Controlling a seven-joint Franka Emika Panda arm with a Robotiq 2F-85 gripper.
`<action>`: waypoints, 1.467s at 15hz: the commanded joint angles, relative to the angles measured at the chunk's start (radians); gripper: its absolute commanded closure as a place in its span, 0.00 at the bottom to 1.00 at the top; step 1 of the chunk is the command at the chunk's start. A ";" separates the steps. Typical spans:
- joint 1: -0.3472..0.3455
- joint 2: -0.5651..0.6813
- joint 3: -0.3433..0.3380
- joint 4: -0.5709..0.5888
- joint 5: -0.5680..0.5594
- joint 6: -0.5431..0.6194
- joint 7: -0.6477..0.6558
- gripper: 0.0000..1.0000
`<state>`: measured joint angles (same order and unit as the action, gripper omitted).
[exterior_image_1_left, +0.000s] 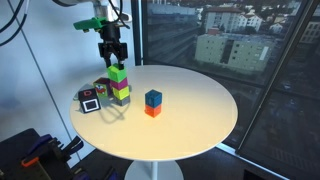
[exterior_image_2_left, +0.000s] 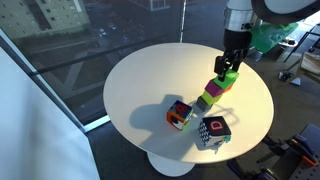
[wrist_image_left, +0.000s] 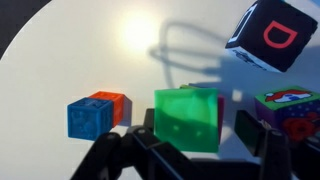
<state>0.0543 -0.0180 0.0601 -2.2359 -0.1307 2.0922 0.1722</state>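
Note:
A green cube (exterior_image_1_left: 118, 72) tops a small stack with a magenta cube (exterior_image_1_left: 120, 88) under it, near the edge of the round white table (exterior_image_1_left: 200, 110). My gripper (exterior_image_1_left: 113, 58) hangs straight down over the stack, its fingers on either side of the green cube (exterior_image_2_left: 229, 78). In the wrist view the green cube (wrist_image_left: 188, 118) fills the space between the dark fingers (wrist_image_left: 248, 130). A gap shows between the cube's right face and that finger, so my gripper (wrist_image_left: 197, 128) stands open. The magenta cube (wrist_image_left: 217, 105) peeks out behind the green one.
A blue cube on an orange one (exterior_image_1_left: 152, 103) stands nearer the table's middle (wrist_image_left: 92, 115). A black-and-white lettered cube (exterior_image_1_left: 90, 100) (wrist_image_left: 270, 35) and a multicoloured cube (wrist_image_left: 290, 105) sit beside the stack. Glass walls stand on two sides of the table.

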 joint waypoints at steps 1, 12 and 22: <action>0.000 -0.010 0.000 0.002 -0.013 -0.007 0.013 0.00; -0.003 -0.032 -0.005 0.007 0.042 -0.026 -0.025 0.00; -0.006 -0.057 -0.007 0.009 0.097 -0.023 -0.023 0.00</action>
<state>0.0529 -0.0523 0.0579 -2.2330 -0.0581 2.0908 0.1676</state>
